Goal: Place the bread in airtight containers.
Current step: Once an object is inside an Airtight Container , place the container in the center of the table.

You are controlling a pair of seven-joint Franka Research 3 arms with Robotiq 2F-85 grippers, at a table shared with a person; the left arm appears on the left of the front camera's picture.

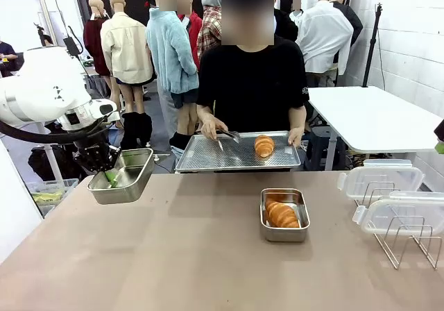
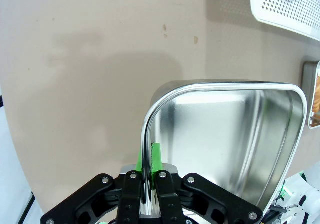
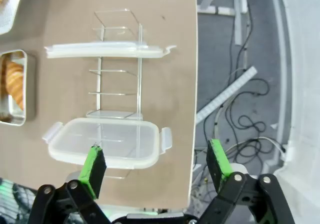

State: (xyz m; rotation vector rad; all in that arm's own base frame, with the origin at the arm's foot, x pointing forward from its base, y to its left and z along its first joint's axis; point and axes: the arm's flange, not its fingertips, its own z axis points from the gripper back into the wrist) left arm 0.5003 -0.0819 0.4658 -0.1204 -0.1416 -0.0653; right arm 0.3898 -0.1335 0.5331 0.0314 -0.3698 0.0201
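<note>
Beige table (image 1: 194, 255), front view: at middle left, left gripper (image 1: 111, 178) pinches rim of empty tin (image 1: 128, 182); right of centre, second tin (image 1: 285, 233) with croissant (image 1: 281, 215); another croissant (image 1: 263, 145) on far tray (image 1: 208, 155). Left wrist view: jaws tight on tin wall. Right wrist view: right gripper (image 3: 156, 156) spread wide, holding nothing; clear lid (image 3: 105, 141) lower left, on wire rack (image 3: 120, 84).

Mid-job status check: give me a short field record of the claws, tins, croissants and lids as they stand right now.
left claw: shut on the rim of the empty tin, which looks lifted off the table
right claw: open, holding nothing
filled tin: on the table, one croissant inside, no lid on
perforated tray: one tray croissant, the person's tongs near it
lids: two, resting on the wire rack, on neither tin
</note>
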